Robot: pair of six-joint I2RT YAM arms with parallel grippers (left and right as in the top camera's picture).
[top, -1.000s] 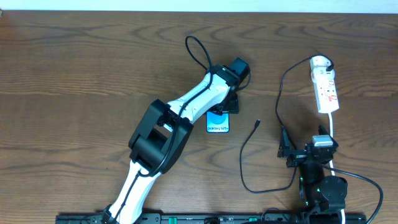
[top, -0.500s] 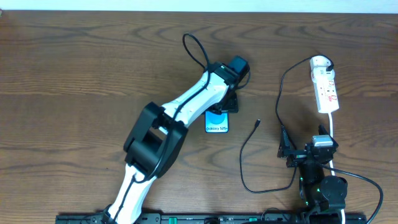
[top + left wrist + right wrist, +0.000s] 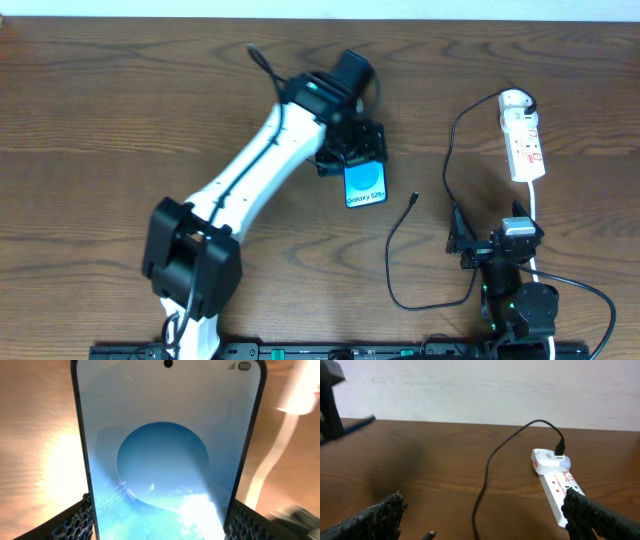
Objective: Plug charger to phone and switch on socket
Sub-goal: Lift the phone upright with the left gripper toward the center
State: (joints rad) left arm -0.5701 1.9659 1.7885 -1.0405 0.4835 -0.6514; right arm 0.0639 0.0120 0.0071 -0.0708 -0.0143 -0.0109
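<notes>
My left gripper (image 3: 352, 160) is shut on the phone (image 3: 365, 183), a slim cyan-screened smartphone reading "Galaxy S25+", held by its long sides near the table's middle. In the left wrist view the phone's screen (image 3: 165, 460) fills the space between both fingers. The charger, a thin black cable (image 3: 392, 255), loops on the table; its connector tip (image 3: 413, 198) lies just right of the phone. Its black plug (image 3: 527, 103) sits in the socket (image 3: 523, 137), a white power strip at the far right. My right gripper (image 3: 460, 243) is open and empty near the front edge; its view shows the socket (image 3: 555, 480) and cable (image 3: 485, 485).
The socket's thick white cord (image 3: 535, 215) runs down past my right arm's base. The wooden table (image 3: 120, 120) spreads bare to the left. A pale wall (image 3: 470, 390) stands behind the table's far edge.
My left arm has swung and turned, carrying the phone a little to the right and tilting it, closer to the connector tip. The right arm has not moved.
</notes>
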